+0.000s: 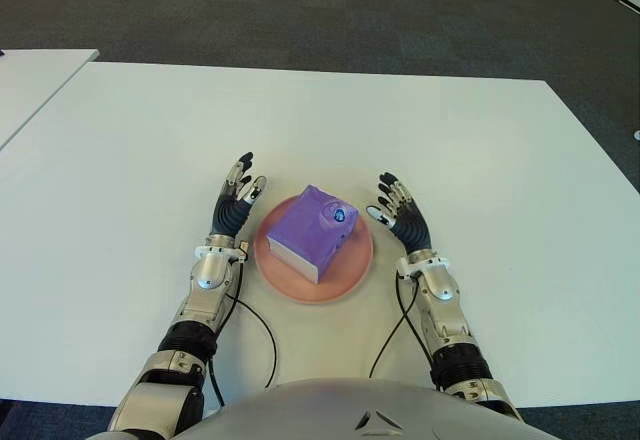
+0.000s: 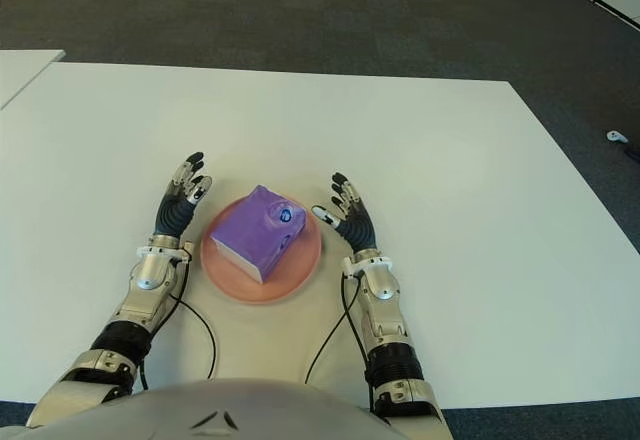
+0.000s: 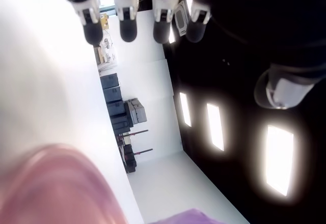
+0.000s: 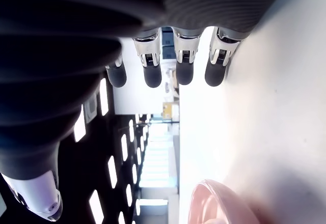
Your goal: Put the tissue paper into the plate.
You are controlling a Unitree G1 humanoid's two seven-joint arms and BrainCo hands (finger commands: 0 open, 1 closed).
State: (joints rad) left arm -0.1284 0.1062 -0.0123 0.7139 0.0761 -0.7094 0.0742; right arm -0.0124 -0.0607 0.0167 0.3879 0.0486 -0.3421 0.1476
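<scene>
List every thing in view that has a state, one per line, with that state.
Purple tissue paper pack: lying in the plate, free of both hands.
Round pink plate: on the white table, holding the pack.
Left hand: open, empty, at the plate's left.
Right hand: open, empty, at the plate's right.

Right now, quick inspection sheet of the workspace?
Surface: white table, mostly bare.
Job's things: purple tissue pack lies on the pink plate, in front of the robot.
Clutter: nothing seen on this table.
Hands: left hand open beside the plate's left; right hand open beside its right; neither holds anything.
Cables: black cables run along the table from both wrists.
Surroundings: dark carpet; second white table at left.
</scene>
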